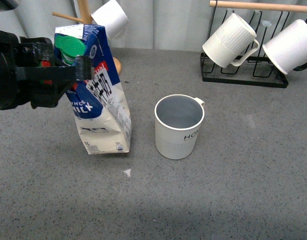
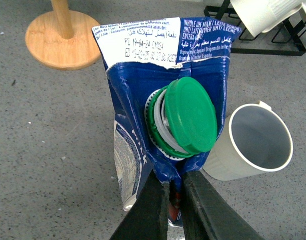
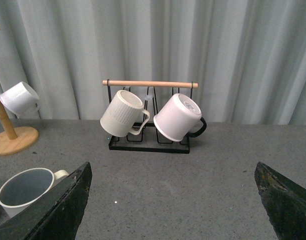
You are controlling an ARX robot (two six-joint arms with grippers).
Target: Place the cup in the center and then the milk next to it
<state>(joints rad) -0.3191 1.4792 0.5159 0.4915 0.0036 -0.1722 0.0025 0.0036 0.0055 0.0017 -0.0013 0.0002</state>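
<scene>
Gripping tilted milk [image 1: 105,115] at its top with left end effector [image 2: 175,197], just beside upright cup [image 1: 178,127] on bench [image 1: 233,190]. Holding right end effector [image 3: 172,172] wide apart, empty.

The black wire rack [image 3: 148,148] stands on a grey speckled tabletop [image 1: 243,200], just before a pale pleated curtain [image 3: 217,50]. A wooden mug tree [image 3: 13,141] stands well apart from the rack.

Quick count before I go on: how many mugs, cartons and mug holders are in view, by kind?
Holders: 2 (black rack, wooden tree)
Mugs: 4 (cup, ribbed mug, smooth mug on rack, smooth mug on tree)
Milk carton: 1
Total: 7
</scene>
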